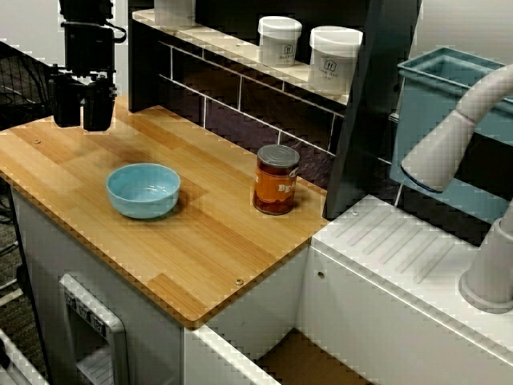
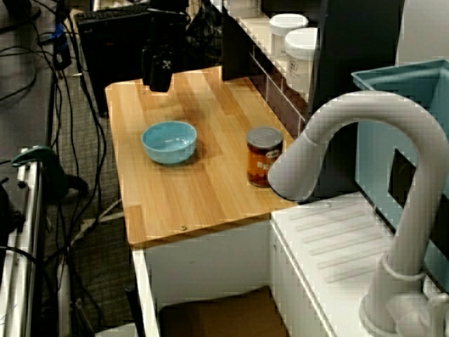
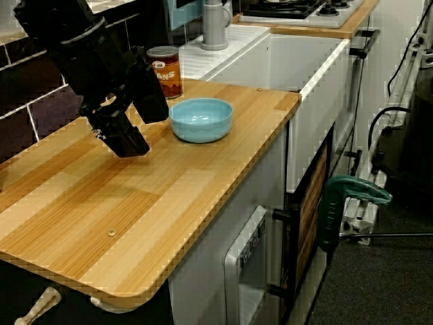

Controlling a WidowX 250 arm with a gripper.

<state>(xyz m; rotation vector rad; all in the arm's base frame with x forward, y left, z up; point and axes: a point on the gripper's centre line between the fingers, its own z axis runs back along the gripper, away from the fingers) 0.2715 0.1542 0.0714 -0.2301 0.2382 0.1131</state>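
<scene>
The black two-fingered end effector [image 1: 81,103] is hanging released, its fingers [image 1: 98,108] standing well apart and gripping nothing, just above the far left corner of the light wooden table [image 1: 200,241]. In the view facing the shelf, one light blue ceramic bowl [image 1: 143,190] is sitting near it at 5 o'clock, upright on the table and showing only its bare glazed inside. One orange-labelled tin can [image 1: 276,180] is standing upright at the bowl's 3 o'clock, apart from it, its metal lid sealing it. At the can's 12 o'clock, two white lidded jars [image 1: 279,40] [image 1: 334,58] are standing side by side on the tiled shelf [image 1: 232,50], their contents hidden.
</scene>
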